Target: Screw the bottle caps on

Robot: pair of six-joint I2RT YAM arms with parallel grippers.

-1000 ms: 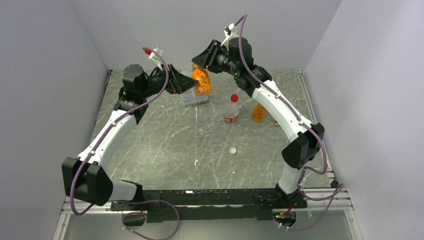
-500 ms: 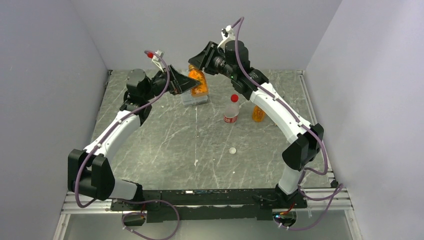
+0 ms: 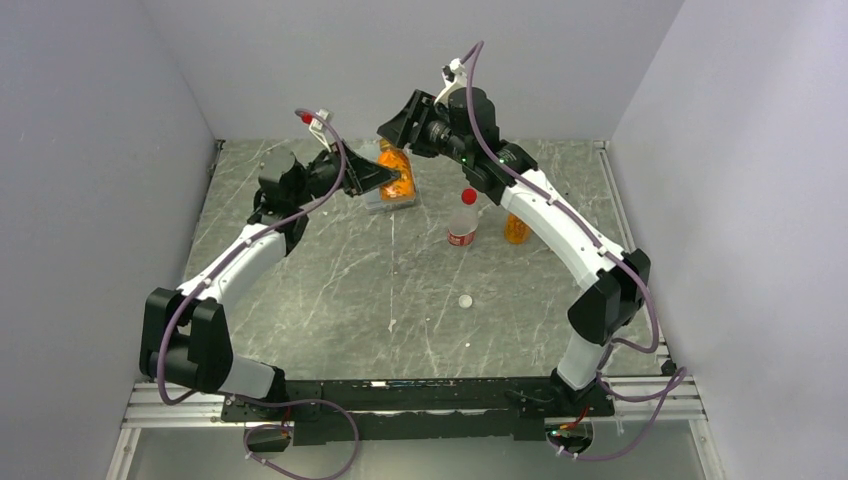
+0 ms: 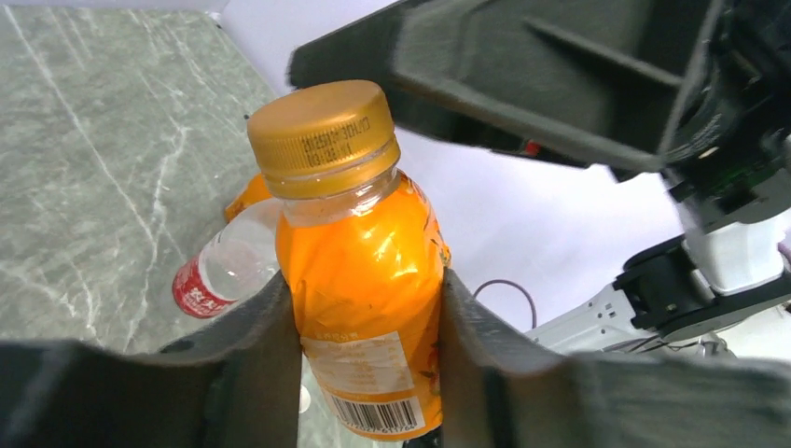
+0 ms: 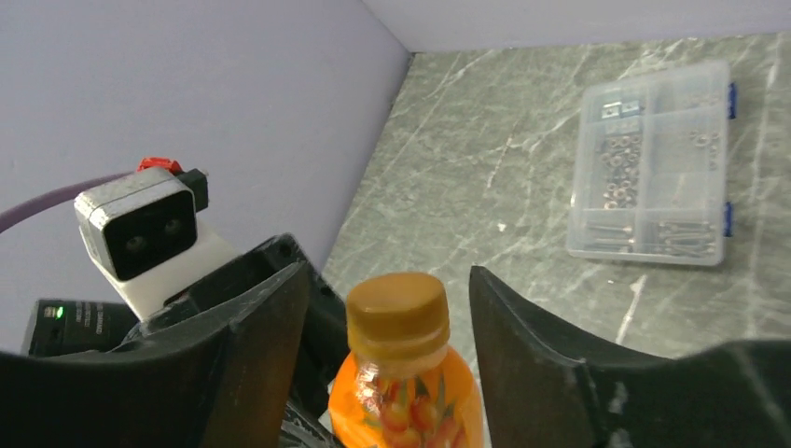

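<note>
Near far wall (image 3: pixel 330 60), left hand (image 4: pixel 362 322) clamps bottle (image 4: pixel 359 252), gaps flanking cap (image 5: pixel 396 313)

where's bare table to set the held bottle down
Wide bare table between its near edge and the loose white cap. Crowded at the back: compartment box, clear bottle, orange bottle beside it.

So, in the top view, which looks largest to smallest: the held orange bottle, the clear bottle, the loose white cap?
1-2. held orange bottle and clear bottle: alike; the orange one is partly hidden and lifted, so unsure.
3. white cap: smallest.
</note>
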